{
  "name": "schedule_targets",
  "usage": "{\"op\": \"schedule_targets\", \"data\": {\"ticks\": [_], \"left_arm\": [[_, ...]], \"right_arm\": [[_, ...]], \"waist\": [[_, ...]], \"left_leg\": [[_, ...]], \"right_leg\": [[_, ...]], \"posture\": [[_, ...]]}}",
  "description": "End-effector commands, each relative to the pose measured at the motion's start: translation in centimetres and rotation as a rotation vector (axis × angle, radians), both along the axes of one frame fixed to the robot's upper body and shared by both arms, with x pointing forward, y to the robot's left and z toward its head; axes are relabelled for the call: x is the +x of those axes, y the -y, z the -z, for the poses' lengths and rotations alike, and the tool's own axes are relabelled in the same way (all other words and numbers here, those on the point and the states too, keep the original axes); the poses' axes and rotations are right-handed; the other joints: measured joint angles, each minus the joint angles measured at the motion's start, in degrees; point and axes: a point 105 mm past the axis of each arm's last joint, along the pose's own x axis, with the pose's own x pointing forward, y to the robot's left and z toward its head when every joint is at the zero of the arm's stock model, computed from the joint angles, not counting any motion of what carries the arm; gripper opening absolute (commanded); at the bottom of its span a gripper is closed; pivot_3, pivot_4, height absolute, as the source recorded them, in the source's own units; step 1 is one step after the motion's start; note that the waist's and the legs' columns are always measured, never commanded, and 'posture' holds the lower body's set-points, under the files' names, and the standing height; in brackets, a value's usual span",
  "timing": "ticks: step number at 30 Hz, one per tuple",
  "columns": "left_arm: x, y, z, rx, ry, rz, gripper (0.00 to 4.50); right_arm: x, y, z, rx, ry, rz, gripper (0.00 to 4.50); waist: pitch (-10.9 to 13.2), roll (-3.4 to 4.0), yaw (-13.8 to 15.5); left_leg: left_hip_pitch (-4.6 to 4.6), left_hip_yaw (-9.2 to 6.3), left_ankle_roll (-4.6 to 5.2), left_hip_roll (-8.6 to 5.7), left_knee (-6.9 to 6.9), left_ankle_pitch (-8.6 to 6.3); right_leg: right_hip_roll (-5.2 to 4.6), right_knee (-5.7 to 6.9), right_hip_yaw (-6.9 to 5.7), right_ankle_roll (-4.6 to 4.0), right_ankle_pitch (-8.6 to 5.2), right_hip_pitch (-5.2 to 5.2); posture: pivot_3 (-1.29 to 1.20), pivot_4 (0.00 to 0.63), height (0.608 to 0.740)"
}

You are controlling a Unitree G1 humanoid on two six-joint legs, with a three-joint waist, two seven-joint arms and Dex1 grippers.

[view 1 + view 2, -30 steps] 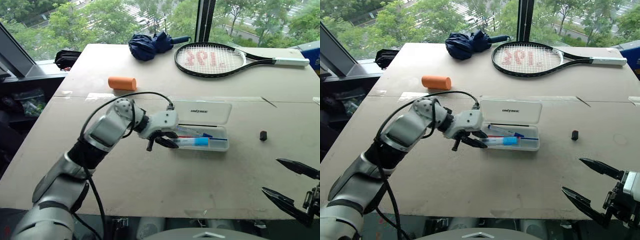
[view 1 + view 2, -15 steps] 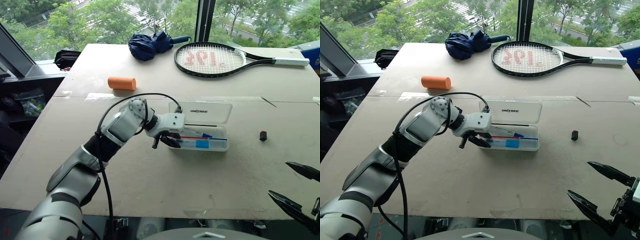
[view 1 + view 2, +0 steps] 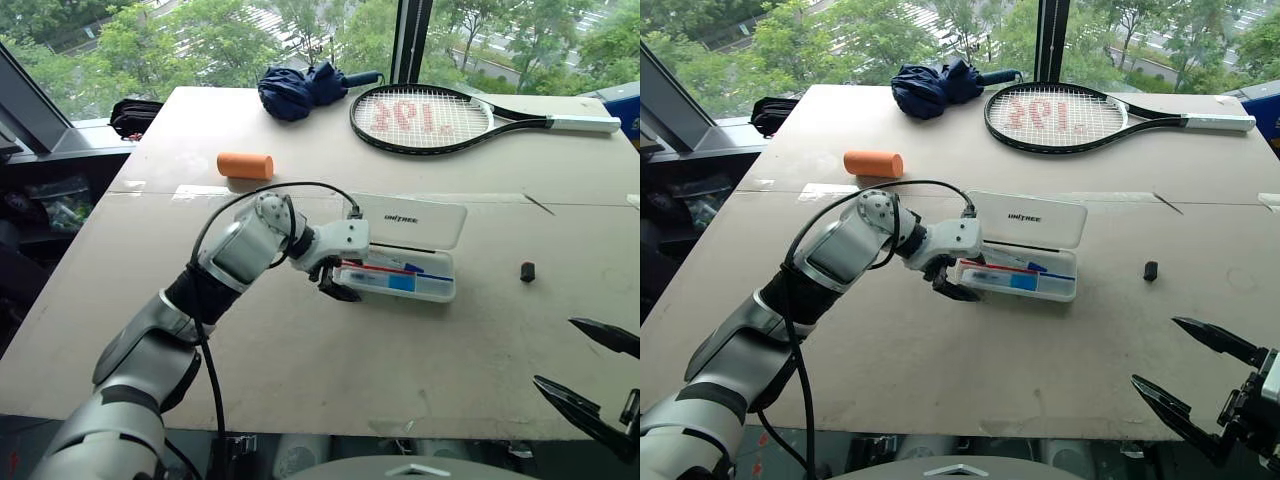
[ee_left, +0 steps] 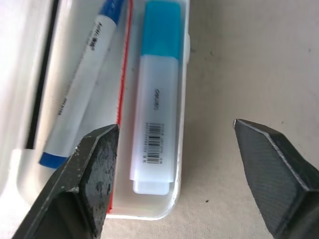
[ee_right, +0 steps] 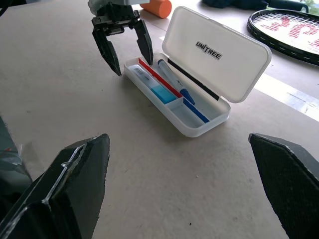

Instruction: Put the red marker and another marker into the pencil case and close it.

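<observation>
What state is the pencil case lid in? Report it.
Open. The pencil case has its white lid tilted up, showing the markers in the base.

bright window daylight, soft shadows, sharp pics

The setting looks like an upper-floor room in an office or lab building, though little of the room itself shows. A large beige table [image 3: 300, 340] stands against tall windows [image 3: 200, 40] at twelve o'clock, with treetops and a street below. A tennis racket [image 3: 430, 118], a folded blue umbrella [image 3: 300, 90] and an orange cylinder [image 3: 245, 166] lie on it.
</observation>
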Motion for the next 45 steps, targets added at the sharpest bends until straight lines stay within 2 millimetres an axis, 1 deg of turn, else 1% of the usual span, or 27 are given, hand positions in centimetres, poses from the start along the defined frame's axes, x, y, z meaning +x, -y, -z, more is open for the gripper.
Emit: {"op": "schedule_targets", "data": {"ticks": [1, 3, 6, 8, 10, 12, 14, 19, 21, 22, 23, 24, 25, 26, 27, 29, 30, 31, 32, 33, 34, 36, 37, 38, 40, 43, 45], "left_arm": [[-1.1, 0.1, -3.1, -0.138, 0.018, 0.003, 3.53], [-2.1, 0.0, -4.3, -0.253, -0.006, -0.004, 3.53], [-3.7, -0.9, -5.4, -0.397, -0.022, -0.016, 3.53], [-4.6, -1.7, -5.5, -0.445, -0.058, -0.041, 3.53], [-5.9, -2.5, -5.3, -0.462, -0.091, -0.048, 3.53], [-7.5, -2.9, -5.3, -0.504, -0.113, -0.035, 3.53], [-8.5, -2.8, -5.5, -0.535, -0.121, -0.036, 3.53], [-9.1, -2.4, -5.9, -0.579, -0.095, -0.056, 3.53], [-9.4, -2.3, -6.0, -0.586, -0.086, -0.056, 3.53], [-9.5, -2.3, -6.1, -0.590, -0.078, -0.059, 3.60], [-9.5, -2.3, -6.1, -0.592, -0.072, -0.062, 3.61], [-9.6, -2.2, -6.1, -0.594, -0.067, -0.063, 3.61], [-9.6, -2.1, -6.1, -0.597, -0.064, -0.065, 3.61], [-9.7, -2.0, -6.1, -0.603, -0.062, -0.068, 3.61], [-9.7, -2.0, -6.1, -0.606, -0.065, -0.074, 3.61], [-9.7, -1.9, -6.0, -0.616, -0.064, -0.089, 3.61], [-9.7, -1.9, -6.0, -0.618, -0.065, -0.095, 3.61], [-9.6, -1.9, -6.0, -0.620, -0.066, -0.101, 3.61], [-9.6, -2.0, -5.9, -0.622, -0.064, -0.110, 3.61], [-9.5, -2.0, -5.9, -0.625, -0.060, -0.123, 3.61], [-9.4, -2.1, -5.8, -0.630, -0.050, -0.141, 3.61], [-8.8, -2.6, -5.6, -0.638, 0.004, -0.199, 3.61], [-9.0, -2.7, -5.7, -0.666, -0.017, -0.192, 3.61], [-9.2, -3.0, -5.4, -0.648, -0.037, -0.186, 3.61], [-9.6, -3.9, -5.2, -0.634, -0.091, -0.192, 3.61], [-10.2, -4.8, -5.0, -0.604, -0.092, -0.172, 3.61], [-10.5, -5.1, -4.8, -0.597, -0.102, -0.177, 3.61]], "right_arm": [[1.0, 0.0, 0.0, 0.011, 0.006, 0.027, 4.50], [2.6, 1.0, 0.7, -0.029, 0.009, 0.134, 4.50], [4.9, 2.1, 2.7, -0.089, -0.066, 0.299, 4.50], [6.4, 2.3, 3.0, -0.057, -0.079, 0.384, 4.50], [8.0, 2.8, 3.9, -0.082, -0.142, 0.495, 4.50], [9.9, 3.4, 4.9, -0.139, -0.220, 0.623, 4.50], [11.6, 4.0, 5.4, -0.101, -0.275, 0.732, 4.50], [14.2, 5.8, 6.5, -0.092, -0.341, 0.909, 4.50], [15.3, 6.5, 6.7, -0.070, -0.355, 0.960, 4.50], [15.9, 6.5, 6.9, -0.043, -0.376, 0.970, 4.26], [16.3, 6.6, 7.0, -0.025, -0.392, 0.973, 3.88], [16.6, 6.8, 7.0, -0.013, -0.392, 0.989, 3.66], [16.8, 7.1, 6.9, -0.007, -0.386, 1.005, 3.11], [17.0, 7.2, 6.7, -0.006, -0.382, 1.004, 2.78], [17.2, 7.1, 6.7, -0.012, -0.380, 0.993, 2.46], [17.4, 6.8, 6.8, -0.028, -0.389, 0.956, 1.65], [17.4, 6.8, 6.9, -0.037, -0.389, 0.942, 1.12], [17.4, 6.6, 6.8, -0.045, -0.389, 0.915, 0.82], [17.3, 6.4, 6.7, -0.055, -0.388, 0.882, 0.31], [17.2, 6.1, 6.3, -0.075, -0.373, 0.825, 0.05], [17.0, 5.0, 5.5, -0.100, -0.343, 0.718, 0.04], [16.2, 1.7, 3.3, -0.121, -0.268, 0.441, 0.04], [15.7, 0.1, 2.3, -0.125, -0.229, 0.319, 0.04], [15.1, -0.9, 1.9, -0.147, -0.221, 0.213, 0.04], [14.1, -2.9, 2.0, -0.236, -0.212, 0.004, 0.04], [14.5, -4.7, 2.4, -0.324, -0.203, -0.163, 0.04], [14.5, -5.8, 2.4, -0.348, -0.204, -0.258, 0.04]], "waist": [[0.0, 0.02, 0.0], [0.0, 0.02, -0.2], [0.0, 0.06, -0.2], [0.0, 0.07, 0.0], [0.0, 0.07, -0.3], [0.0, 0.08, -0.5], [0.0, 0.06, -0.1], [0.0, 0.07, 0.6], [0.0, 0.05, 0.0], [0.0, 0.05, -0.3], [0.0, 0.06, -0.4], [0.0, 0.01, -0.6], [0.0, 0.01, -0.6], [0.0, 0.01, -0.6], [0.0, 0.02, -0.6], [0.0, 0.01, -0.5], [0.0, 0.01, -0.5], [0.0, 0.01, -0.5], [0.0, 0.01, -0.5], [0.0, 0.01, -0.3], [0.0, 0.04, -0.2], [0.0, 0.10, -0.1], [0.0, 0.10, -0.2], [0.1, 0.13, -0.5], [0.1, 0.13, -1.3], [0.1, 0.10, -1.9], [0.1, 0.12, -1.7]], "left_leg": [[0.00, 0.00, 0.00, 0.03, 0.00, 0.00], [0.02, 0.00, 0.00, 0.05, 0.00, 0.00], [0.02, 0.01, -0.01, 0.08, 0.00, 0.00], [0.01, -0.01, -0.02, 0.08, 0.00, 0.01], [0.01, -0.01, -0.02, 0.08, 0.00, 0.01], [0.04, 0.04, -0.02, 0.08, -0.01, 0.01], [0.00, 0.02, -0.03, 0.06, 0.00, 0.02], [-0.06, -0.07, -0.03, -0.14, -0.01, 0.02], [-0.08, 0.02, -0.02, -0.16, 0.00, 0.01], [-0.06, 0.07, -0.02, -0.16, 0.00, 0.01], [0.01, 0.15, -0.01, -0.16, -0.01, 0.01], [0.02, 0.15, -0.01, -0.16, -0.01, 0.01], [0.05, 0.11, -0.01, -0.15, -0.02, 0.01], [0.03, 0.07, -0.01, -0.15, -0.02, 0.01], [0.03, 0.06, -0.01, -0.15, -0.02, 0.01], [0.03, 0.07, -0.01, -0.15, -0.02, 0.01], [0.03, 0.06, -0.01, -0.15, -0.02, 0.01], [0.03, 0.07, -0.01, -0.15, -0.02, 0.01], [0.03, 0.08, -0.01, -0.15, -0.02, 0.01], [0.03, 0.07, -0.01, -0.15, -0.01, 0.01], [0.02, 0.07, -0.01, -0.15, -0.01, 0.01], [0.00, 0.07, 0.00, -0.16, -0.04, 0.00], [0.00, 0.06, 0.00, -0.14, -0.04, 0.00], [-0.01, 0.06, 0.00, -0.11, -0.05, 0.00], [0.04, 0.04, 0.00, -0.03, -0.06, 0.00], [0.11, 0.03, 0.00, 0.06, -0.06, 0.00], [0.13, 0.07, 0.00, 0.07, -0.09, 0.00]], "right_leg": [[0.00, 0.00, 0.00, 0.00, 0.00, 0.00], [0.00, 0.01, 0.01, 0.00, 0.00, 0.00], [-0.04, 0.03, 0.02, -0.01, 0.00, -0.01], [-0.05, 0.04, -0.01, -0.01, 0.00, -0.02], [-0.05, 0.04, 0.00, -0.02, 0.00, -0.03], [-0.07, 0.03, 0.07, -0.03, 0.00, -0.03], [-0.13, 0.03, 0.03, -0.04, 0.00, -0.03], [-0.25, -0.02, -0.05, -0.02, 0.00, 0.00], [-0.25, -0.08, 0.01, -0.01, 0.01, -0.01], [-0.25, -0.07, 0.05, 0.00, 0.02, -0.01], [-0.23, -0.05, 0.15, 0.00, 0.02, -0.01], [-0.24, -0.02, 0.15, 0.00, 0.02, -0.01], [-0.16, -0.01, 0.10, 0.00, 0.02, 0.00], [-0.15, -0.01, 0.06, 0.00, 0.02, 0.00], [-0.15, 0.00, 0.05, 0.00, 0.02, 0.00], [-0.16, 0.00, 0.05, 0.00, 0.02, 0.00], [-0.16, 0.00, 0.05, 0.00, 0.02, 0.00], [-0.16, 0.00, 0.05, 0.00, 0.02, 0.00], [-0.17, -0.01, 0.06, 0.00, 0.02, 0.00], [-0.17, -0.01, 0.06, 0.01, 0.02, 0.00], [-0.18, -0.01, 0.06, 0.01, 0.02, 0.01], [-0.20, -0.06, 0.05, 0.01, 0.02, -0.01], [-0.19, -0.06, 0.04, 0.02, 0.01, -0.01], [-0.16, -0.06, 0.05, 0.02, 0.02, -0.02], [-0.07, -0.03, 0.06, 0.01, 0.02, -0.03], [0.03, -0.01, 0.03, 0.00, 0.02, -0.02], [0.04, -0.03, 0.06, -0.02, 0.01, -0.03]], "posture": [[0.00, 0.150, 0.730], [0.00, 0.150, 0.730], [0.00, 0.150, 0.730], [0.00, 0.150, 0.730], [0.00, 0.150, 0.730], [0.00, 0.150, 0.730], [0.00, 0.150, 0.730], [0.00, 0.150, 0.730], [0.00, 0.150, 0.730], [0.00, 0.150, 0.730], [0.00, 0.150, 0.730], [0.00, 0.150, 0.730], [0.00, 0.150, 0.730], [0.00, 0.150, 0.730], [0.00, 0.150, 0.730], [0.00, 0.150, 0.730], [0.00, 0.150, 0.730], [0.00, 0.150, 0.730], [0.00, 0.150, 0.730], [0.00, 0.150, 0.730], [0.00, 0.150, 0.730], [0.00, 0.150, 0.730], [0.00, 0.150, 0.730], [0.00, 0.150, 0.730], [0.00, 0.150, 0.730], [0.00, 0.150, 0.730], [0.00, 0.150, 0.730]]}}
